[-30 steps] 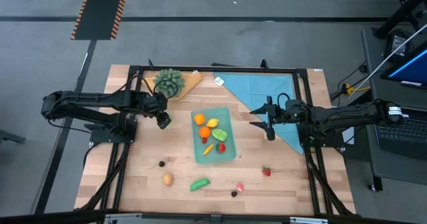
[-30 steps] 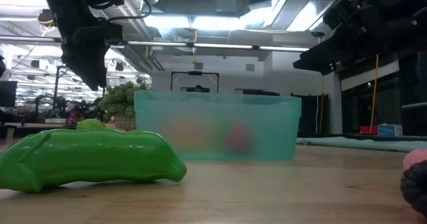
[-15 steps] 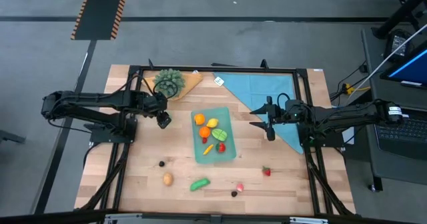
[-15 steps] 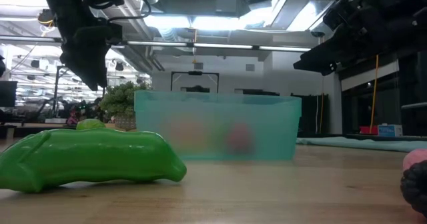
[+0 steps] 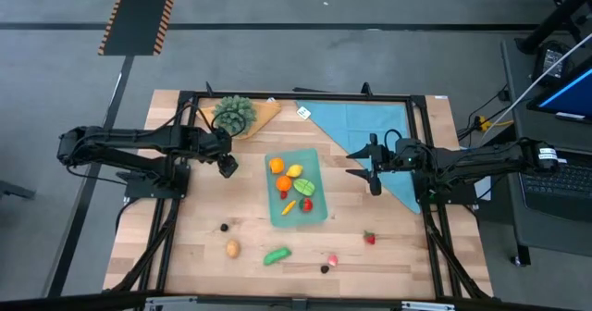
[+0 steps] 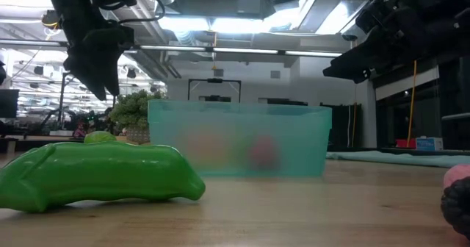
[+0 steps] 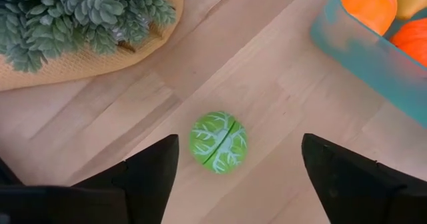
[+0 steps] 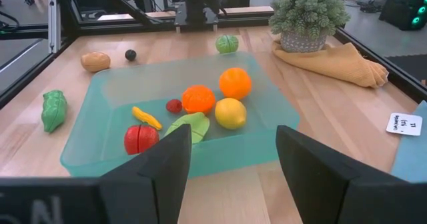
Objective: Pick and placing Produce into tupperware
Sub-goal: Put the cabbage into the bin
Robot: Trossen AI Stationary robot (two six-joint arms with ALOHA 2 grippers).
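Note:
The teal tupperware (image 5: 314, 209) sits mid-table and holds several pieces of produce: two oranges, a lemon (image 8: 231, 113), a green leaf, a red piece (image 8: 141, 139) and a small yellow one. A green cabbage ball (image 7: 218, 142) lies on the wood left of it. My left gripper (image 7: 240, 177) hangs open above the ball, with a finger on either side and clear of it. My right gripper (image 8: 233, 164) is open and hovers right of the tupperware (image 8: 87, 127). Loose near the near edge lie a pea pod (image 5: 277, 255), potato (image 5: 232, 248), strawberry (image 5: 369, 238), pink piece and dark berries.
A bushy green plant (image 5: 234, 115) stands on a tan mat (image 7: 80, 64) at the far left. A light-blue cloth (image 5: 370, 126) covers the far right, with a white label (image 5: 303, 113) beside it. Black frame rails (image 5: 296, 96) border the table. The pea pod and a dark berry lie between the tupperware and the near edge.

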